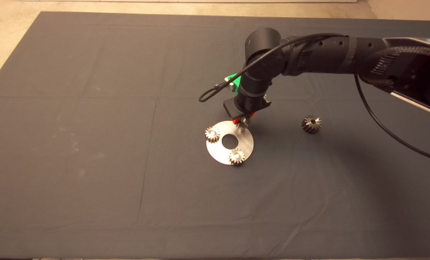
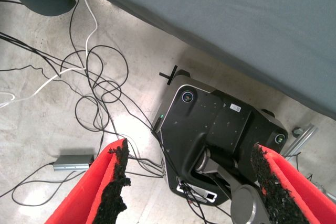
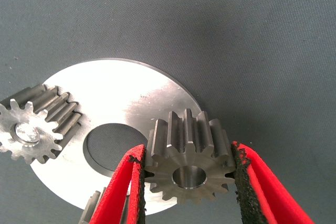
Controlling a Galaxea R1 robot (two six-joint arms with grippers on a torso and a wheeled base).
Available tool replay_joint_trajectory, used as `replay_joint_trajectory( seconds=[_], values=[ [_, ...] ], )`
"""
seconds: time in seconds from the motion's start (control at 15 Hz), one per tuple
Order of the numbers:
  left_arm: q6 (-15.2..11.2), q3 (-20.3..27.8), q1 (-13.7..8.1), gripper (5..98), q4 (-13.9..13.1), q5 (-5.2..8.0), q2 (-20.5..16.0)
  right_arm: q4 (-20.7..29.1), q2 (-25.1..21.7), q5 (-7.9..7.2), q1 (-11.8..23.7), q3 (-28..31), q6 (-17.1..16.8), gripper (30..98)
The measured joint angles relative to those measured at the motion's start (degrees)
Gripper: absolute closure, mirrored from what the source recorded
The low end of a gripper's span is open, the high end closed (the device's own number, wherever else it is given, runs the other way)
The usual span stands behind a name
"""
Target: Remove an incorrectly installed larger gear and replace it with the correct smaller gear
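Note:
My right gripper (image 1: 243, 122) reaches down to the far right edge of the round steel disc (image 1: 218, 151). In the right wrist view it (image 3: 187, 150) is shut on the smaller gear (image 3: 188, 169), with one pad on each side of its teeth. The gear is held upright over the disc's rim (image 3: 121, 98), and no pin shows in its bore. The larger gear (image 1: 311, 124) lies on the mat, to the right of the disc. My left gripper (image 2: 190, 151) is open and empty, parked out of the head view.
Two paler small gears (image 1: 212, 134) (image 1: 237, 156) sit on pins on the disc, around its centre hole (image 1: 230, 141); both show in the right wrist view (image 3: 37, 129), one only partly. The left wrist view shows floor cables (image 2: 94, 87) and the robot's black base (image 2: 210, 135).

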Motion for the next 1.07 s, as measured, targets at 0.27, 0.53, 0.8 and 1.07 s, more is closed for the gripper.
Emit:
replay_joint_trajectory(
  seconds=[0.27,0.53,0.8,1.07],
  values=[
    [0.0,0.0,0.0,44.4,0.0,-0.02,0.0,1.7,-0.6,0.83,0.1,-1.1,0.0,93.7],
    [0.0,0.0,0.0,44.4,0.0,-0.02,0.0,4.1,-2.2,1.52,0.1,-1.0,0.0,93.6],
    [0.0,0.0,0.0,44.4,0.0,-0.02,0.0,4.4,-2.4,1.45,0.1,-0.6,0.0,93.6],
    [0.0,0.0,0.0,44.4,0.0,-0.02,0.0,4.6,-2.7,1.39,0.1,-0.2,0.0,93.6]
  ],
)
